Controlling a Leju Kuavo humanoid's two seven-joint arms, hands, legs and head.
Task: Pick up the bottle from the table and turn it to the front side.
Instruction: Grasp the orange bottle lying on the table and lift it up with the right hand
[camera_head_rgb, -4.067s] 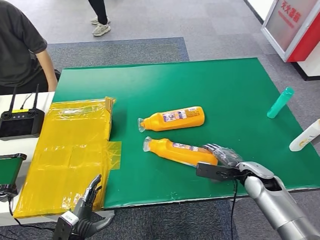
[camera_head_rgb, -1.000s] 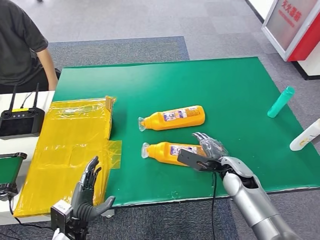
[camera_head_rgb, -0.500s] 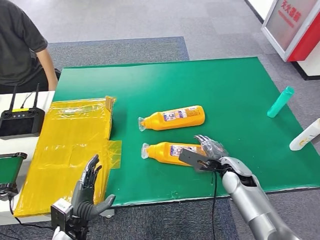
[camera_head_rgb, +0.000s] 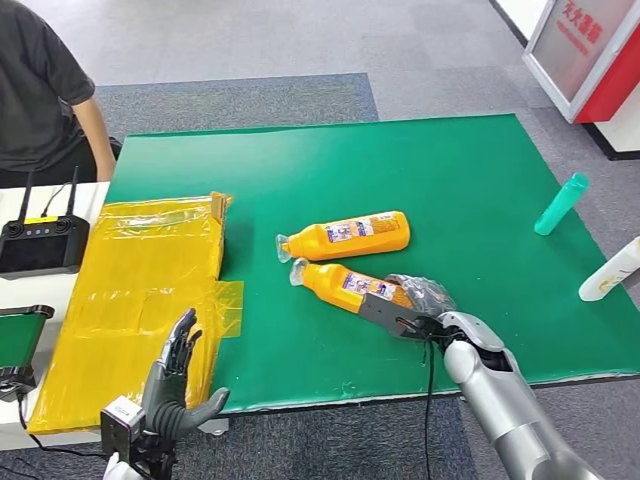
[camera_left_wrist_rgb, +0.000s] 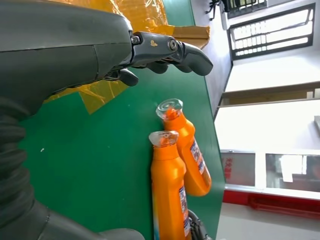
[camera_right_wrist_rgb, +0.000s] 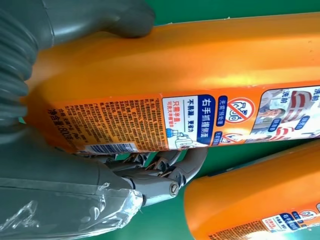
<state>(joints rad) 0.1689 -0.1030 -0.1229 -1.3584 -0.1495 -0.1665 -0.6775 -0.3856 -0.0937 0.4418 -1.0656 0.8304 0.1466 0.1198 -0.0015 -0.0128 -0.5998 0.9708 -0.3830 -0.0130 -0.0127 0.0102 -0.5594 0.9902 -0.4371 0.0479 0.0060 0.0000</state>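
Two orange bottles with clear caps lie on the green table mat (camera_head_rgb: 468, 160). My right hand (camera_head_rgb: 420, 301) grips the base end of the near orange bottle (camera_head_rgb: 346, 284), whose cap end is angled toward the far orange bottle (camera_head_rgb: 347, 237). In the right wrist view the thumb (camera_right_wrist_rgb: 94, 20) presses one side of the held bottle (camera_right_wrist_rgb: 188, 85) and the fingers (camera_right_wrist_rgb: 166, 175) wrap the other, its label facing the camera. The second bottle (camera_right_wrist_rgb: 256, 200) lies close beside it. My left hand (camera_head_rgb: 175, 378) hovers empty with fingers spread, off the table's front edge. The left wrist view shows both bottles (camera_left_wrist_rgb: 170, 195) (camera_left_wrist_rgb: 192, 165) side by side.
A yellow plastic-wrapped package (camera_head_rgb: 143, 290) covers the table's left part. A teal bottle (camera_head_rgb: 560, 205) and a white bottle (camera_head_rgb: 610, 272) lie at the right edge. A black controller (camera_head_rgb: 41, 245) sits on a side table, with a person (camera_head_rgb: 45, 90) beyond it.
The near bottle's cap end has swung up and toward the far bottle, with my right hand now closed around its base. The left hand has barely moved.
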